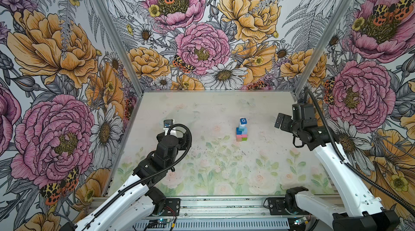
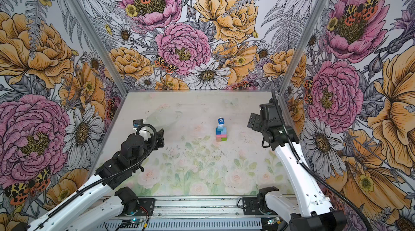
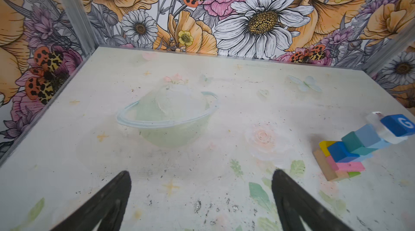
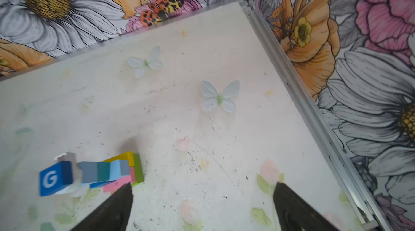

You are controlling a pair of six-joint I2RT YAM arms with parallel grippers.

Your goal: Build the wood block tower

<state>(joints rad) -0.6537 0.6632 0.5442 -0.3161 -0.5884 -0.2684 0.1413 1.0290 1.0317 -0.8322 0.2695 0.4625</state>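
Collapse is to be feared: past the left claw (image 3: 201, 172), spread and empty, the tower (image 1: 241, 129) is seen standing on the desk (image 1: 202, 110) with its G cube (image 1: 243, 121) perched on unevenly stepped blocks (image 1: 241, 132), easily clipped by the right claw (image 4: 202, 183), likewise spread and empty, near it.

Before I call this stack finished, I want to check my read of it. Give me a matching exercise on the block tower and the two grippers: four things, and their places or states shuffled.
Things:
1. dark blue wooden cube marked with a white G
2. pink oblong wooden block
3. left gripper
4. right gripper

Places or states:
A. open, empty, left of the tower
B. tip of the tower
C. open, empty, right of the tower
D. low in the tower, near its base

Pairs: 1-B, 2-D, 3-A, 4-C
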